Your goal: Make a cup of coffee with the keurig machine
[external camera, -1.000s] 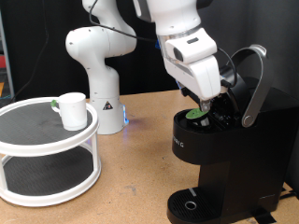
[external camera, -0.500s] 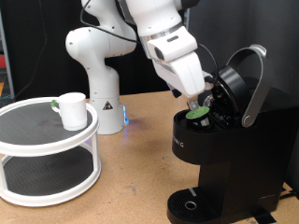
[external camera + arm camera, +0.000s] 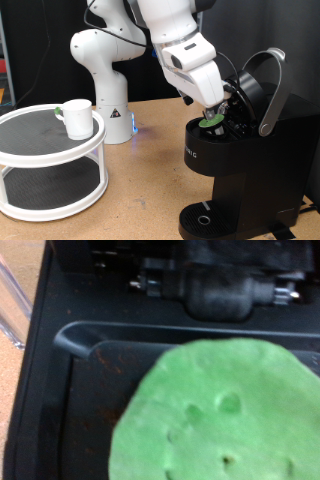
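Observation:
The keurig machine [image 3: 238, 175] stands at the exterior view's right with its lid [image 3: 262, 88] hinged up. My gripper [image 3: 214, 108] reaches down into the open brew chamber, open above a small dark pod with a green lid [image 3: 211, 122] at the chamber's mouth. In the wrist view the green lid [image 3: 225, 410] fills the frame close up, over the black chamber [image 3: 100, 370]; one of my fingers shows at the left edge. The cup [image 3: 76, 117], a white mug, stands on the top tier of a round shelf at the exterior view's left, far from the gripper.
The white two-tier round shelf [image 3: 40, 155] takes up the exterior view's lower left. The white robot arm base [image 3: 103, 85] stands behind it. The machine's round drip tray [image 3: 204, 218] holds nothing. Brown tabletop lies between shelf and machine.
The arm has swung and tilted towards the exterior view's left while the gripper stays at the chamber. The green-lidded pod has stayed in place at the chamber's mouth. The cup has not moved.

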